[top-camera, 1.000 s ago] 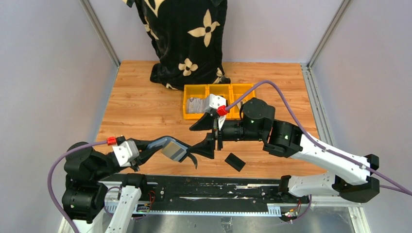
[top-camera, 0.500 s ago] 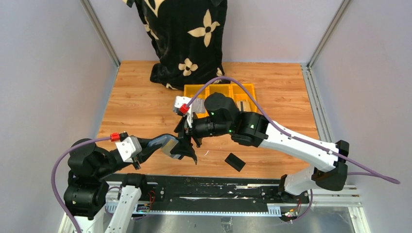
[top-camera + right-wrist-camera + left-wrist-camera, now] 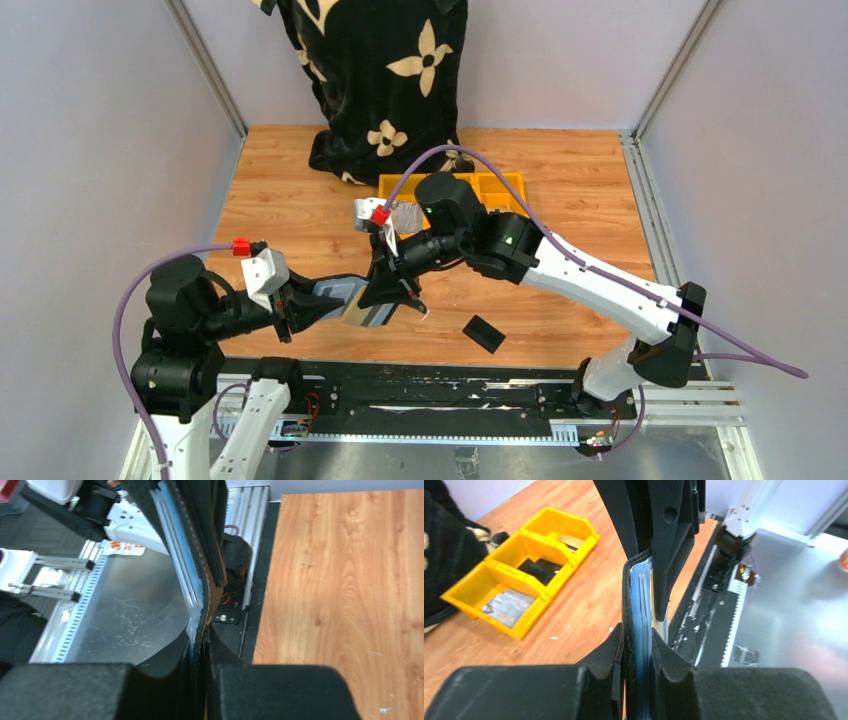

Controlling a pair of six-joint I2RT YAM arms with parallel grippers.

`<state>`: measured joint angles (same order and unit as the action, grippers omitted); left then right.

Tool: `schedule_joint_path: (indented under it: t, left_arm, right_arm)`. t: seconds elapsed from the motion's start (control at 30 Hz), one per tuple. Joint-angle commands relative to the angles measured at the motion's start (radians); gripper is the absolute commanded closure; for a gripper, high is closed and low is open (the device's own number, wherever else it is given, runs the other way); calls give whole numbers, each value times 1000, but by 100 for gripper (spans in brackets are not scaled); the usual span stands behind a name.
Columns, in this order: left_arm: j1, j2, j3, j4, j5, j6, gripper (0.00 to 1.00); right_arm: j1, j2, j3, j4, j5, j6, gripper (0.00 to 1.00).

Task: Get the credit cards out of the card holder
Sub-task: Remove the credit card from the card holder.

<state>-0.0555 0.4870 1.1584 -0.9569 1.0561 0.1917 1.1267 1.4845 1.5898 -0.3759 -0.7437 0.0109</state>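
Nearest, the left hand (image 3: pixel 298 306) is clamped on one end of the card holder (image 3: pixel 352 300), which it holds off the bench (image 3: pixel 290 200) near the front edge. Just beyond, the right hand (image 3: pixel 388 284) is pinched shut on the holder's opposite edge — whether on a card alone, I cannot tell. To do this well, keep the left grip firm and draw straight along the slot. Farther back, a clear plastic packet and other small things lie in a yellow bin (image 3: pixel 533 616)
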Motion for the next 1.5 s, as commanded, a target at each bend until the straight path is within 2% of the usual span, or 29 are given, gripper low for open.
schedule_joint_path:
  t: [0.0,0.1,0.13,0.17,0.2,0.23,0.3,0.47,0.6,0.73,0.83,0.9,0.93,1.1,1.23,1.33,1.43,1.47]
  left_arm:
    - [0,55,57,10,143,-117,85]
    - [0,87,60,10,181,-157,76]
    - [0,101,58,9,203,-174,66]
    - [0,109,52,10,226,-184,51]
    - [0,119,45,10,244,-218,43]
    - [0,127,40,10,266,-234,39]
    - [0,139,34,10,291,-258,36]
    - [0,164,32,8,371,-306,41]
    - [0,160,-1,7,413,-325,40]
    - [0,136,-22,9,432,-329,25]
    - [0,123,-12,8,407,-325,18]
    - [0,120,-3,9,379,-328,2]
    - [0,119,-1,8,368,-329,0]
    - [0,117,12,9,328,-333,0]
    - [0,122,33,4,394,-330,2]
    - [0,139,60,2,435,-347,13]
    - [0,148,71,2,454,-365,31]
    - [0,149,71,1,455,-369,35]
  right_arm:
    - [-25,-32,1,-51,-200,-6,93]
    - [-25,-66,-34,-22,-252,-6,97]
    - [-27,-74,-39,-19,-262,-6,97]
    - [-27,-79,-43,-15,-273,-6,100]
    - [-27,-83,-48,-6,-286,0,100]
    - [-27,-86,-60,12,-302,14,100]
    - [-28,-96,-81,54,-323,42,100]
    - [-28,-122,-125,139,-348,93,100]
    - [-28,-135,-147,199,-365,130,100]
    - [-28,-130,-133,191,-364,126,100]
    - [-28,-119,-111,157,-368,114,100]
    - [-28,-115,-94,126,-374,99,100]
    - [-28,-113,-87,113,-377,95,100]
    - [-24,-106,-41,51,-395,77,100]
    - [-24,-103,-4,-8,-366,41,100]
    - [-24,-85,38,-96,-320,-5,100]
    - [-24,-68,59,-144,-280,-57,100]
    - [-25,-61,64,-153,-269,-64,100]
